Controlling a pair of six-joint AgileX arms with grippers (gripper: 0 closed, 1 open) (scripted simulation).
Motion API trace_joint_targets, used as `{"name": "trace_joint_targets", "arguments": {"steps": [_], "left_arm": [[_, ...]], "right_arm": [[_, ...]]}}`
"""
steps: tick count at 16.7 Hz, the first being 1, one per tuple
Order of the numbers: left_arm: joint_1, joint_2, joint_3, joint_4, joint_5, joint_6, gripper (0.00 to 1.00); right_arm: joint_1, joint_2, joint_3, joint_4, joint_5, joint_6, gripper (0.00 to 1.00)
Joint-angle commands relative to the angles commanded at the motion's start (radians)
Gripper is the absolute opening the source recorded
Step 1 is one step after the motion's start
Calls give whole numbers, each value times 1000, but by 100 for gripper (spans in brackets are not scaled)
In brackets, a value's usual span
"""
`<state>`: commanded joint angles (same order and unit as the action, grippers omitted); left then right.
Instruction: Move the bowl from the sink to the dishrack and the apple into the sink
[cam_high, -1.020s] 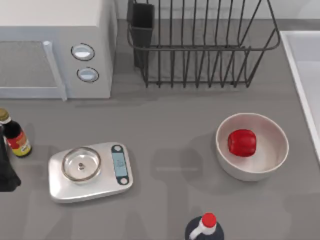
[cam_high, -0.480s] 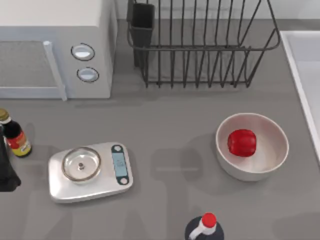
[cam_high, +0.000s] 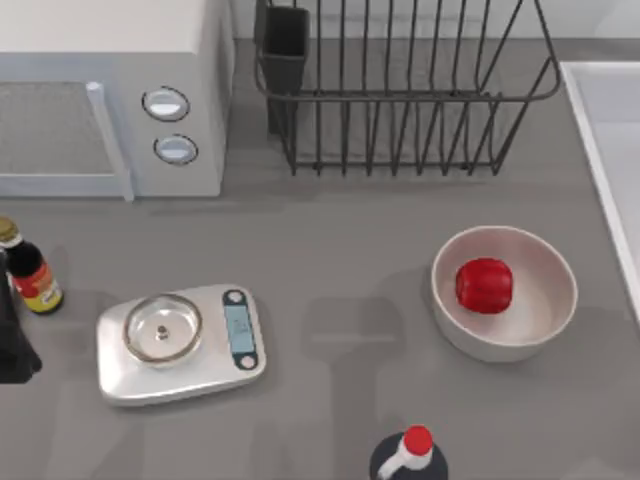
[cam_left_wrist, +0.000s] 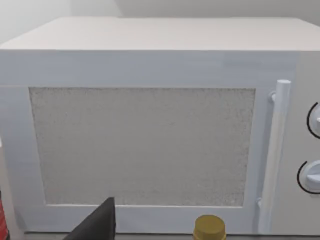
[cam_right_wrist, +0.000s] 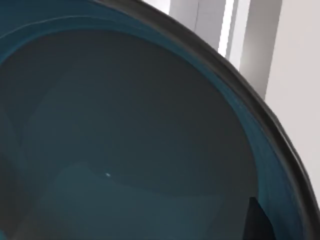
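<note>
bowl (cam_right_wrist: 125, 150): the teal inside is seen right up against the right wrist camera, so it's most likely being reached into or gripped at the rim. Its spot in the sink can't be confirmed from the overhead.
right claw: whether it's spread, pressed together or pinching the rim can't be told.
sink (cam_high: 608, 130): just a pale edge at the table's right side.
dishrack (cam_high: 400, 90): sat at the back with nothing in it, so the bowl's move isn't finished yet.
apple (cam_high: 484, 285): parked inside the white bowl (cam_high: 540, 320), just beside the sink, presumably left for the second step.
left arm: kept idle near the microwave (cam_left_wrist: 150, 125) and soy bottle (cam_high: 30, 275); finger state can't be told.
</note>
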<state>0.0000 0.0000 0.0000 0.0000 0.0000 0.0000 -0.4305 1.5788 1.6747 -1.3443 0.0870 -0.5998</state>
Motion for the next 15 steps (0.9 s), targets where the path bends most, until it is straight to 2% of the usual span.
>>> {"name": "trace_joint_targets", "arguments": {"steps": [9,15], "left_arm": [[0,0,0,0,0,0,100],[0,0,0,0,0,0,100]], "right_arm": [[699,73,31,639,370,357,0],[1055,89,9,1070,600,537,0]]}}
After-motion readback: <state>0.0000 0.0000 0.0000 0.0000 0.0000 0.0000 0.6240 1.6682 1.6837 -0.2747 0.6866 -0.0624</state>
